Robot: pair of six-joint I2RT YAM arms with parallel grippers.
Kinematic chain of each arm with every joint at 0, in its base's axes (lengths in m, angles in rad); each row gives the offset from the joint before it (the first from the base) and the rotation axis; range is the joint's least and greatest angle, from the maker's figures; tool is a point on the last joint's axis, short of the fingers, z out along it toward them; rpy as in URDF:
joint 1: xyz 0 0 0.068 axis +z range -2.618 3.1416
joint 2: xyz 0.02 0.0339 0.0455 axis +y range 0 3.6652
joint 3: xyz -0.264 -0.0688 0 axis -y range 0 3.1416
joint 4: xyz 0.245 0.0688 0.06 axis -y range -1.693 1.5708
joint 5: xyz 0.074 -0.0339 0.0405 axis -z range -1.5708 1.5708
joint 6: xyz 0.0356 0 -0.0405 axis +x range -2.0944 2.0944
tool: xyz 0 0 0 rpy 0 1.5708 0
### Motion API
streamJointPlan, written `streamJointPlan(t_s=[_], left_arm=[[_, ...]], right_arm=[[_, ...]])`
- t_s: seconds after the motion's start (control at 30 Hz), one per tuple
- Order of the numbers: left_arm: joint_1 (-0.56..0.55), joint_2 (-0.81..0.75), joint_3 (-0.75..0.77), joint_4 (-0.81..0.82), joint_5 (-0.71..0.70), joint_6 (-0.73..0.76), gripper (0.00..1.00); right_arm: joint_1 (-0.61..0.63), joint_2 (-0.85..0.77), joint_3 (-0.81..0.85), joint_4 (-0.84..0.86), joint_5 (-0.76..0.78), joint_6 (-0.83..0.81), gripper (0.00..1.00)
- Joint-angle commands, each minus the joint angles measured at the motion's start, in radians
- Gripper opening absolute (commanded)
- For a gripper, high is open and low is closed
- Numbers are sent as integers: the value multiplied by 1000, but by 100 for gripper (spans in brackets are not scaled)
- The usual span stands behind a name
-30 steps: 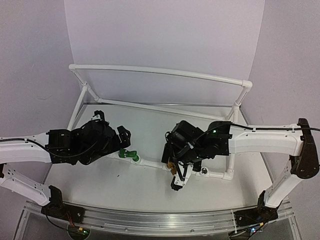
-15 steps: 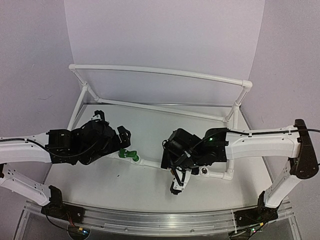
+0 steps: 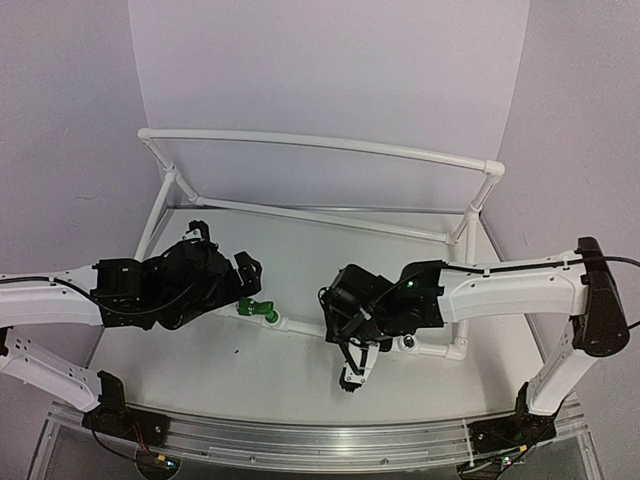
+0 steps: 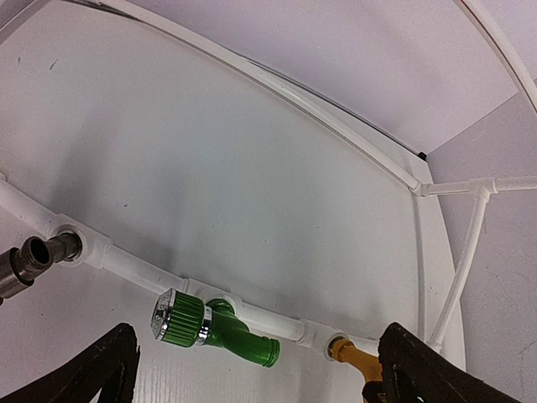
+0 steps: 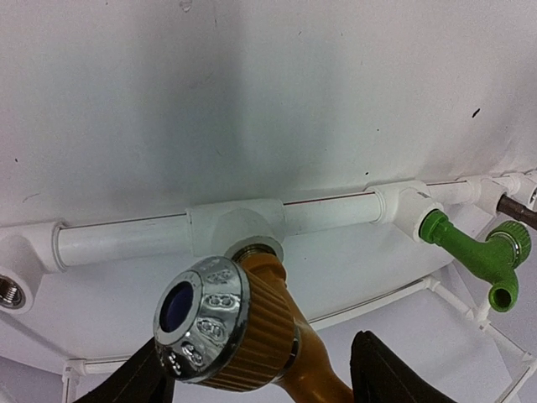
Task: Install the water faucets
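Right wrist view: right claw (image 5: 260,382) sits nearest, its fingers (image 5: 394,374) parted either side of the brass faucet (image 5: 252,332); a gap shows on one side, so it straddles but is not clamped; my guess is it is set there to grip and turn the fitting tighter.
Brass faucet's threaded end is in the middle tee of the front pipe (image 5: 327,214); its long axis runs from that tee out toward the near table edge, chrome-capped knob facing the camera; how deep it is seated I cannot tell.
Along the front pipe from the brass one, the green faucet (image 5: 478,248) sits in the next socket, spout hooked down and toward the near side; in the left wrist view its long axis lies roughly along the pipe.
Beyond it, the grey faucet (image 4: 33,256) sticks out of the end socket, axis angled off the pipe.
At the other end of the front pipe one empty socket (image 5: 13,290) shows metal thread.
Left claw (image 4: 260,386) hangs released over the green faucet, holding nothing; likely just parked.
Behind the front pipe: bare table (image 3: 300,250), then the rear rail (image 3: 320,145).
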Motion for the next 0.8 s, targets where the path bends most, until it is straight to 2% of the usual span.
streamJointPlan(t_s=[0.0, 0.37, 0.77], left_arm=[[-2, -14, 11, 30, -11, 15, 100], [-2, -4, 13, 32, -9, 16, 100], [-3, 7, 20, 28, -6, 17, 100]], right_arm=[[5, 10, -3, -4, -6, 29, 67], [5, 57, 57, -61, -15, 213, 48], [5, 185, 258, -259, -75, 666, 43]])
